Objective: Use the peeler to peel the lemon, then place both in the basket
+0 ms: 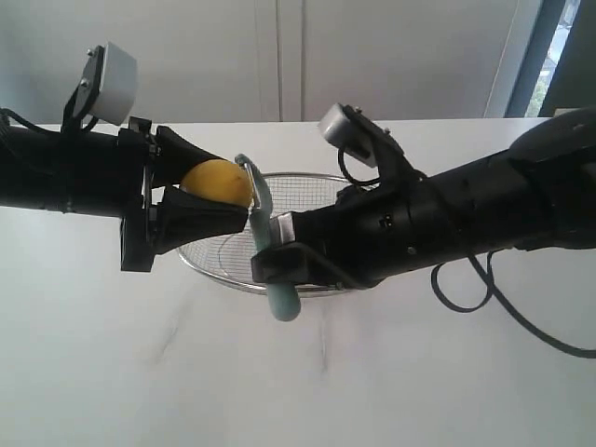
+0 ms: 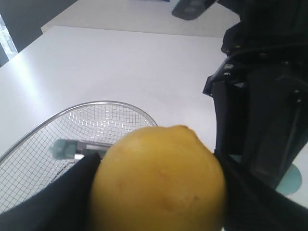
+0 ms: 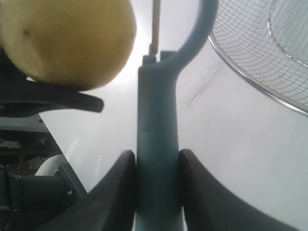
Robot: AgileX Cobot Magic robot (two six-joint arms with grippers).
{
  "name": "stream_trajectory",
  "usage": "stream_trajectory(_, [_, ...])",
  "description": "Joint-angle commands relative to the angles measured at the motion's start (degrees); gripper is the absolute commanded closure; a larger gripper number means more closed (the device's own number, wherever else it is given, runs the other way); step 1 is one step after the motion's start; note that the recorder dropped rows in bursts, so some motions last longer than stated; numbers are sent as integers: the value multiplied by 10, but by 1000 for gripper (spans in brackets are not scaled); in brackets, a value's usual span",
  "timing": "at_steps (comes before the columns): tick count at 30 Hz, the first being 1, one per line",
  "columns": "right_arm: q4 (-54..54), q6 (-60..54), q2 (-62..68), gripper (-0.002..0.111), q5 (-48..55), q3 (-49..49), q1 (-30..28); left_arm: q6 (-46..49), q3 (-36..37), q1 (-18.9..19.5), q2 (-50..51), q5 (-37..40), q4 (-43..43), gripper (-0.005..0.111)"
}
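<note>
White tabletop [image 1: 140, 372] fills the foreground, bare and brightly lit, as two black robot arms meet above it. Nearest the camera, the right gripper [image 1: 270, 244] is clamped on the peeler [image 1: 282, 296], its two dark fingers [image 3: 120, 187] pressed against either side of the pale blue-grey handle; the tool stands close to upright, its rounded handle end hanging below the grip and its curved head pointing up. Just beside that head, the left gripper [image 1: 223, 191] holds the lemon [image 1: 217, 182] in mid-air, its fingers spread around the yellow fruit, one above and one below in the exterior view. The blade sits right next to the lemon's skin, though whether metal touches peel cannot be told from these views, and the rind in sight looks smooth and whole. Behind and beneath the pair, the silver wire basket [image 1: 219, 253] rests on the table, with lemon and peeler both held up in front of it, the lemon over its left part and the peeler crossing its front rim in the exterior view. Farther back, a plain pale wall [image 1: 279, 56] closes the scene, with a strip of window [image 1: 559, 47] at the far right.
</note>
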Motion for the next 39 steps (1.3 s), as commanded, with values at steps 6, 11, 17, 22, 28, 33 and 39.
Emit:
stream_trajectory(6, [-24, 13, -46, 108, 7, -1, -6, 33, 2, -1, -5, 14, -13, 107])
stream_trajectory(11, [-41, 29, -81, 108, 0, -1, -6, 33, 2, -1, -5, 14, -13, 107])
stream_trajectory(17, [-81, 66, -144, 108, -14, -1, -6, 33, 2, -1, -5, 14, -13, 107])
stream_trajectory(22, [-153, 137, -221, 108, -23, -1, -6, 33, 2, -1, -5, 14, -13, 107])
stream_trajectory(28, [-363, 310, -301, 108, -48, -1, -6, 31, 2, -1, -5, 14, -13, 107])
stream_trajectory(33, [-571, 481, -316, 108, -52, -1, -6, 31, 2, -1, -5, 15, -13, 107])
stream_trajectory(39, [-789, 638, -290, 108, -53, 21, -6, 31, 2, -1, -5, 14, -13, 107])
